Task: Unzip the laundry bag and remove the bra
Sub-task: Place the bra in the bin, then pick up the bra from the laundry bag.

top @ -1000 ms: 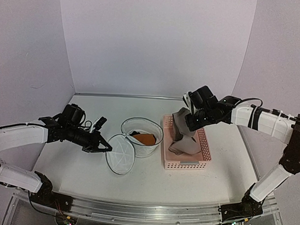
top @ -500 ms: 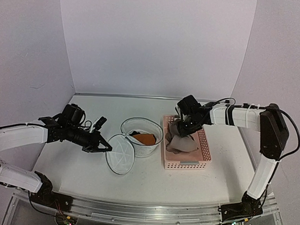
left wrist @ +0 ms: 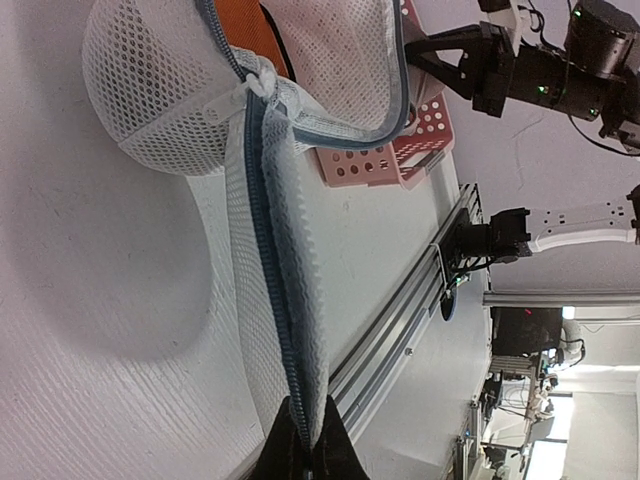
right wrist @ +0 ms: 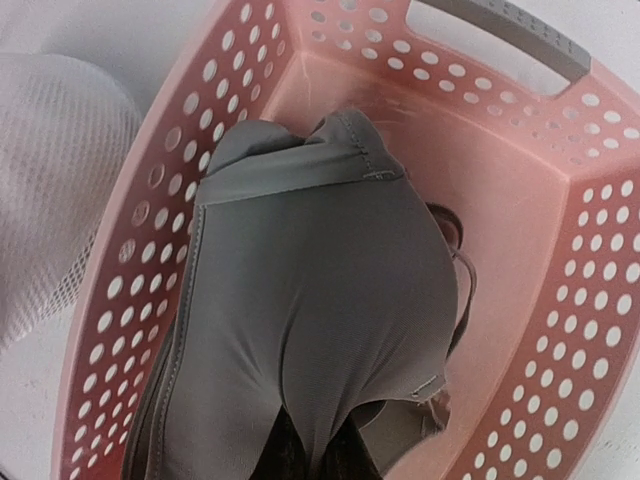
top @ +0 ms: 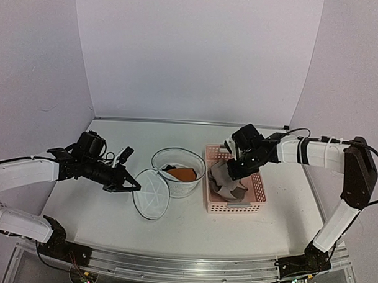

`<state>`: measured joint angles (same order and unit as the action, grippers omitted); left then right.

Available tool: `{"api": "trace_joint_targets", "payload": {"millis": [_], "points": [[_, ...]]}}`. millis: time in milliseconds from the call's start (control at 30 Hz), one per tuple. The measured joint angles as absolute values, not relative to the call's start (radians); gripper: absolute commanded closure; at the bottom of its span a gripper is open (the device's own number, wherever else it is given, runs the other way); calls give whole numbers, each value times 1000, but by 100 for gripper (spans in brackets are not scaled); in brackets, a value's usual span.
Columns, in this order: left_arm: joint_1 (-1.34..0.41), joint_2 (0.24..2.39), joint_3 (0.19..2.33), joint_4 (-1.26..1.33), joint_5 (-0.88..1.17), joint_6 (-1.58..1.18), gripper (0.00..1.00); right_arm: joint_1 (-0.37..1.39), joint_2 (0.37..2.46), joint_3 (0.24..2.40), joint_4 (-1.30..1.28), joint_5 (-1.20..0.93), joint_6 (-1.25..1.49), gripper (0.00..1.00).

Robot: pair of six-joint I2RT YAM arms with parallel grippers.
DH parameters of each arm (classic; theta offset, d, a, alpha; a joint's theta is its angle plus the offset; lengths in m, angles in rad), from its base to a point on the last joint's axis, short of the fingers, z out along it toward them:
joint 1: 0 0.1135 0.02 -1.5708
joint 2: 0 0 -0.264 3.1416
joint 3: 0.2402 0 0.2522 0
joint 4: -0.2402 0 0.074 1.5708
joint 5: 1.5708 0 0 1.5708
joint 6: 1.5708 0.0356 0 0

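The laundry bag [top: 186, 185] stands open mid-table as a white mesh cylinder, its round lid [top: 152, 194] folded down to the front left. The orange-brown bra [top: 182, 174] lies inside it and also shows in the left wrist view [left wrist: 247, 27]. My left gripper [top: 133, 187] is shut on the lid's zipper rim [left wrist: 268, 250], fingertips pinching the mesh edge [left wrist: 305, 446]. My right gripper [top: 233, 168] is shut on a grey garment [right wrist: 310, 270] and holds it down inside the pink basket [top: 234, 209].
The pink perforated basket [right wrist: 560, 250] stands just right of the bag, almost touching it, with a grey handle at its end. The bag's mesh wall [right wrist: 50, 180] shows at the left of the right wrist view. White walls enclose the table on three sides.
My right gripper has brought the grey garment down from above the basket into it. The left gripper and the lid have not moved.
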<state>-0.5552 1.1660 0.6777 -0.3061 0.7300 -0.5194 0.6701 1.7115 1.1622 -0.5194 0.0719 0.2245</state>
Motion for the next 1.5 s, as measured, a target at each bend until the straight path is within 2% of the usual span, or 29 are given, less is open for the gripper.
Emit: {"api": "trace_joint_targets", "payload": {"millis": [233,333,500,767,1133,1267,1500], "points": [[-556,1190,678,-305,730,-516,100,670,1542,1044,-529,1,281,83],[-556,1201,678,-305,730,-513,100,671,1527,1002,-516,-31,302,72],[-556,1203,678,-305,731,-513,100,671,1537,951,-512,-50,326,60],[-556,1203,678,-305,730,-513,100,671,1485,950,-513,30,331,41],[-556,1205,678,-305,730,-513,100,671,1285,1038,-493,119,241,3],[-556,1205,678,-305,730,-513,100,671,1259,1047,-442,92,234,2],[-555,1204,678,-305,730,-513,100,672,1336,1134,-392,-181,221,2]]}}
